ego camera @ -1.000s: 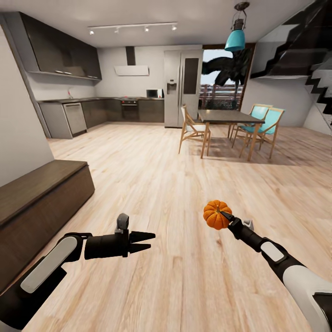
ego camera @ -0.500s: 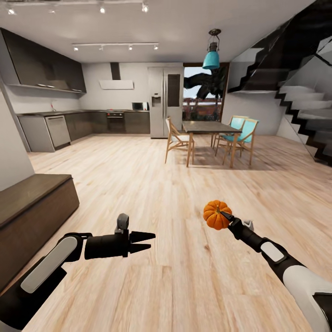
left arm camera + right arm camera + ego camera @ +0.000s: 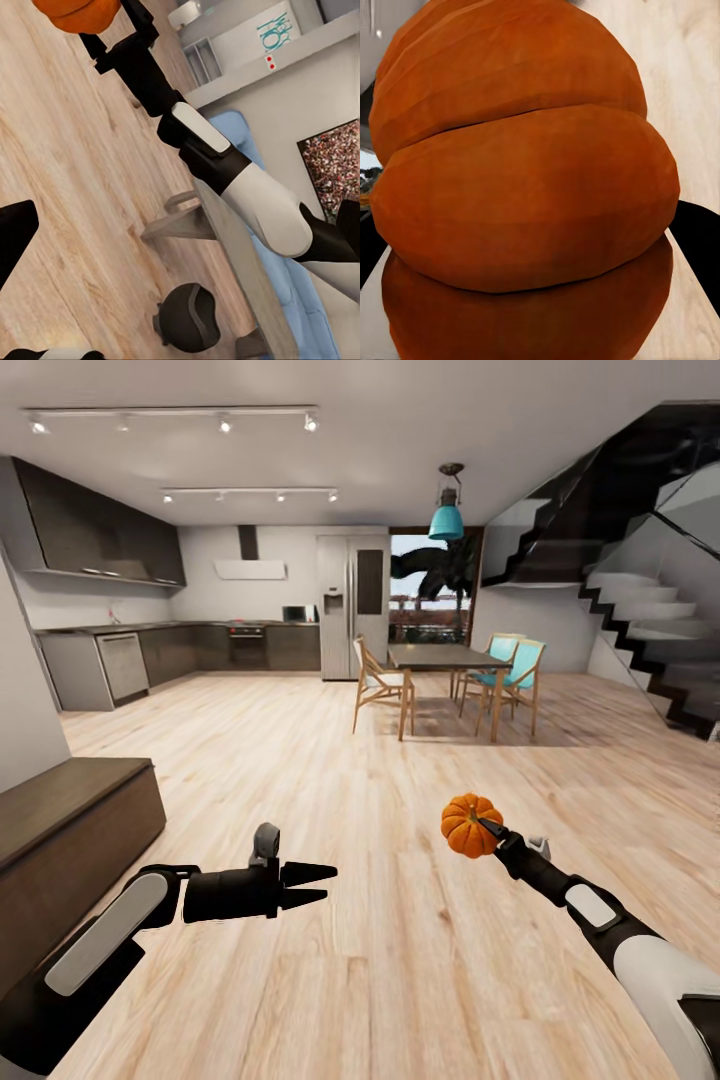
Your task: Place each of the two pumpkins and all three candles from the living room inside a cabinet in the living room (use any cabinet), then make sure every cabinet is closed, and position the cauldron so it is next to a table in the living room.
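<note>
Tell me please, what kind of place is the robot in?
Likely an open-plan home, simulated: a kitchen with a fridge along the far wall, a dining table with chairs on the wood floor, and stairs at the right. The right gripper holds a pumpkin.

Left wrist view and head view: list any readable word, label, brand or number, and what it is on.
None can be read.
White box on the grey shelf, left wrist view: teal marking, too blurred to read.
Shelf edge: two red dots, no text.
Fridge and microwave, head view: too small to show any label.
Pumpkin in the right end effector: no text.
</note>
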You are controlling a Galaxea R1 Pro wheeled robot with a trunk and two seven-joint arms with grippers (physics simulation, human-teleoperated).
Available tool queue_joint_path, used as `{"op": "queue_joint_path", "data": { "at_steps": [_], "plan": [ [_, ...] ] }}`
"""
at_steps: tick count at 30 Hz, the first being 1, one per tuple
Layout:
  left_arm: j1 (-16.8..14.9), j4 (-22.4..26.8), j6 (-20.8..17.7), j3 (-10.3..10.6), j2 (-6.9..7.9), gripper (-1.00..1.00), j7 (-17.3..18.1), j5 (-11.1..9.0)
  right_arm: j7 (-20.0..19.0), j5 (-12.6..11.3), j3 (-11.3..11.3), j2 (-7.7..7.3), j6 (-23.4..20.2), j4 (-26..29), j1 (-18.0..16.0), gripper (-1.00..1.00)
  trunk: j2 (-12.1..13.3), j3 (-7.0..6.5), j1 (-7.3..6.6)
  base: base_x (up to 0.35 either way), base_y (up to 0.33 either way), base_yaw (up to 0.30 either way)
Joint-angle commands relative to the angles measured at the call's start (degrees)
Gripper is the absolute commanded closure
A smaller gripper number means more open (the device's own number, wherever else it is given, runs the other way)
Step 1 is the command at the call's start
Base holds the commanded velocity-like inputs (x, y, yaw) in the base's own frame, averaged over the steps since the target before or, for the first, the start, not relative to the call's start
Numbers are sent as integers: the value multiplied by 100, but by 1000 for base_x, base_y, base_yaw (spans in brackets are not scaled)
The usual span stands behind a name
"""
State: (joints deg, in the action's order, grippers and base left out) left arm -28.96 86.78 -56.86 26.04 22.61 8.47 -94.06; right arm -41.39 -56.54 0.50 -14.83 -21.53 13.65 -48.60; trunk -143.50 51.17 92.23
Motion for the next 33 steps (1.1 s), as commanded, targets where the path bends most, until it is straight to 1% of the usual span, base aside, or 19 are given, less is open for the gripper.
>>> {"op": "queue_joint_path", "data": {
  "at_steps": [1,10,21,28,33],
  "plan": [
    [-5,-2,0,7,5,-100,58,54,10,-41,3,-2,-44,-3,-2,100,0,-22,-3,0,0,-154],
    [-5,-2,0,7,2,-100,58,54,17,-41,3,-2,-44,-11,-1,100,12,-278,-27,-23,0,-189],
    [-5,5,0,15,3,-100,58,54,26,-41,-4,-2,-44,-11,-1,100,26,-594,-55,-176,0,-196],
    [-5,6,0,16,6,-100,58,54,26,-41,-6,-2,-44,-11,-1,100,302,-766,-206,-175,0,-196],
    [-5,-1,0,16,6,-100,58,54,26,-41,-10,-2,-44,-11,-1,100,503,-888,-316,-58,0,-196]
  ]
}}
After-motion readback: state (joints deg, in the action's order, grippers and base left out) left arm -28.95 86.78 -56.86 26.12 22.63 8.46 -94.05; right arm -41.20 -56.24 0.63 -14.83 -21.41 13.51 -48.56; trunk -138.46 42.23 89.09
